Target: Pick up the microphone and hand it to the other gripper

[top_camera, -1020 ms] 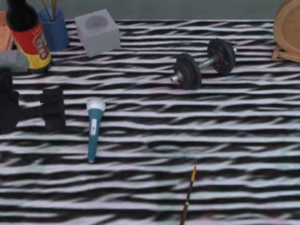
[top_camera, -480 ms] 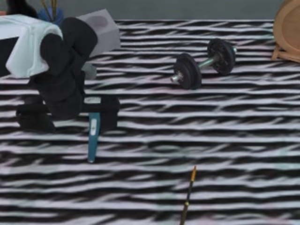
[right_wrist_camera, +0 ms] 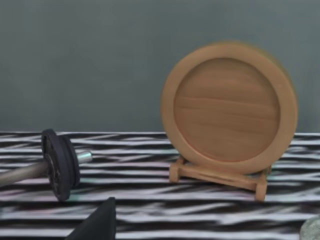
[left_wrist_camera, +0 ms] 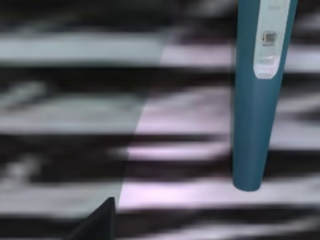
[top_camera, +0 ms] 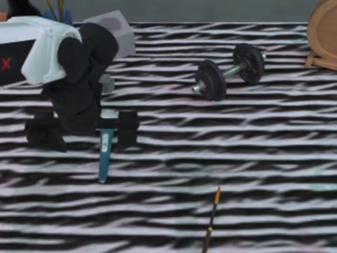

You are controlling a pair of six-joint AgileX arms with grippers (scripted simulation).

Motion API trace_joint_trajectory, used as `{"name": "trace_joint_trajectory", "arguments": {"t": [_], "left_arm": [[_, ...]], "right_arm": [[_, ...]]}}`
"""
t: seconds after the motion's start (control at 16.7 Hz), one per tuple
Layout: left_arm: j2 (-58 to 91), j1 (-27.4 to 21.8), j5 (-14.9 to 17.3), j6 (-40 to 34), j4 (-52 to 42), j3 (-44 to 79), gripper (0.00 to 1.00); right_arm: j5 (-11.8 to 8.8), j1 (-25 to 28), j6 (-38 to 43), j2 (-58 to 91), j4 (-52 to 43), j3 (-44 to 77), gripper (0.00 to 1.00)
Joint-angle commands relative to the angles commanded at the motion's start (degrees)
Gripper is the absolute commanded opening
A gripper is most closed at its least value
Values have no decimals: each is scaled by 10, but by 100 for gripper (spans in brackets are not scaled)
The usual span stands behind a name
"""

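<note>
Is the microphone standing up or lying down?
Lying down. The microphone lies flat on the striped table, its head hidden under the left gripper, whose fingers stand open on either side of it.

A red "X" shows on a dark panel of the left arm [top_camera: 10, 63], at the far left of the table. The microphone [left_wrist_camera: 257, 95] carries a small marking on its white strip in the left wrist view, too blurred to read. Nothing else bears legible text.
</note>
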Motion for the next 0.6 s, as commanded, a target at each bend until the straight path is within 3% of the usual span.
{"name": "trace_joint_trajectory", "arguments": {"t": [0.6], "left_arm": [[121, 4, 1, 8, 201, -80, 100]], "right_arm": [[0, 0, 0, 0, 0, 0, 100]]}}
